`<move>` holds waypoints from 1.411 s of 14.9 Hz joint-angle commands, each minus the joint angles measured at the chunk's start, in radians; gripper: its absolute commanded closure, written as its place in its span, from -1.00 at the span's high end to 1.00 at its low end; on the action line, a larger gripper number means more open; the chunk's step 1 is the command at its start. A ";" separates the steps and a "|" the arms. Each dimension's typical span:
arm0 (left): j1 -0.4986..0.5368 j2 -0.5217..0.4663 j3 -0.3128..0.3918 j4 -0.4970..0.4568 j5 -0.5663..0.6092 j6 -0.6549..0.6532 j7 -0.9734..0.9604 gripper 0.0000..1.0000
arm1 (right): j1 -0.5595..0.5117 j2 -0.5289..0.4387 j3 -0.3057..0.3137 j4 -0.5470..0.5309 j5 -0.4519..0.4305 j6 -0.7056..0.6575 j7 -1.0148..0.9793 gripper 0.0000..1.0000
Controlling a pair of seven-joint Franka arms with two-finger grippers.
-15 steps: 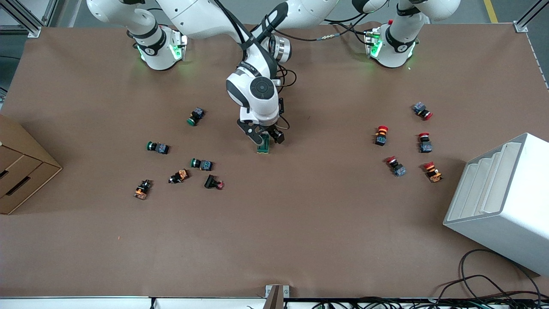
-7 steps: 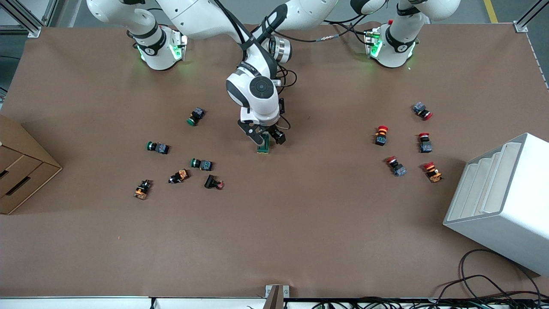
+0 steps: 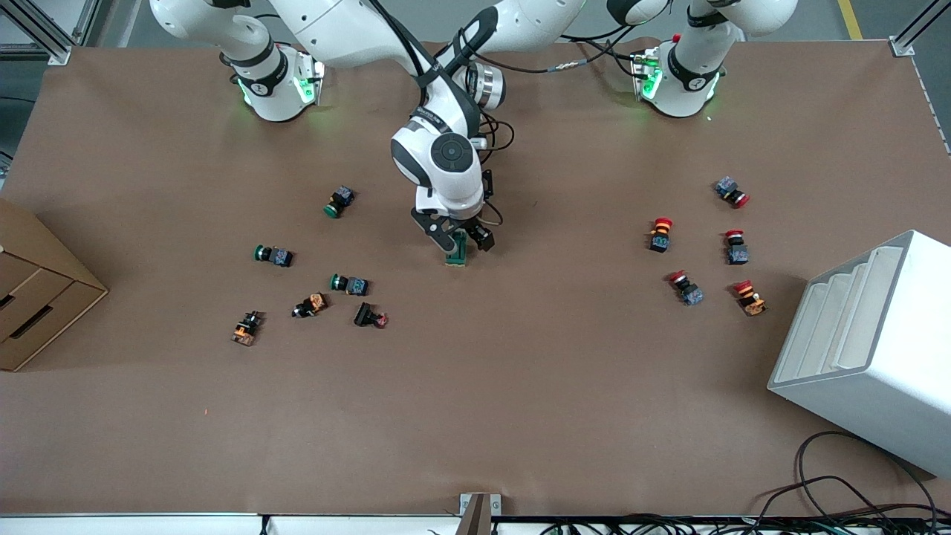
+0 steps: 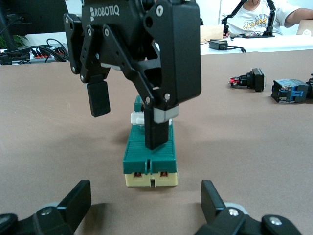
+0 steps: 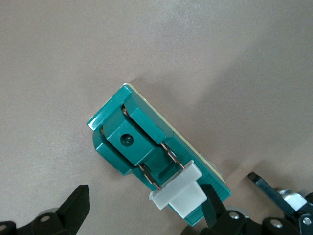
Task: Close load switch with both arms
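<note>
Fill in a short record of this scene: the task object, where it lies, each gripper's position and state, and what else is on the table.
object: load switch, green body, white lever tab
place: mid-table, between the green-capped push buttons and the red-capped push buttons
right gripper: over the switch, open, one finger apparently on its top beside the tab
left gripper: low at the switch's cream end, open, not touching
others: cardboard drawers at the right arm's end; white rack at the left arm's end
</note>
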 commanded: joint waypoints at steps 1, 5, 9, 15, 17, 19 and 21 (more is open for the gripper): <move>-0.013 0.024 0.004 0.017 0.005 -0.002 -0.008 0.98 | -0.045 0.011 0.001 0.044 -0.009 0.032 -0.019 1.00; -0.013 0.021 0.002 0.015 0.000 -0.002 -0.008 0.98 | -0.063 0.011 -0.001 0.069 -0.009 0.032 -0.019 1.00; -0.013 0.019 0.002 0.013 -0.001 -0.002 -0.010 0.99 | -0.080 0.027 -0.001 0.093 -0.012 0.038 -0.024 1.00; -0.012 0.018 0.002 0.009 -0.003 -0.002 -0.011 0.99 | -0.084 0.076 -0.001 0.130 -0.017 0.076 -0.024 1.00; -0.012 0.018 0.002 0.009 -0.003 -0.002 -0.010 0.99 | -0.086 0.090 -0.002 0.133 -0.020 0.079 -0.025 1.00; -0.013 0.016 0.002 0.006 -0.003 -0.002 -0.011 0.99 | -0.088 0.099 -0.002 0.155 -0.020 0.079 -0.025 1.00; -0.013 0.016 0.002 0.004 -0.004 -0.004 -0.011 0.99 | -0.089 0.113 -0.002 0.164 -0.024 0.079 -0.025 1.00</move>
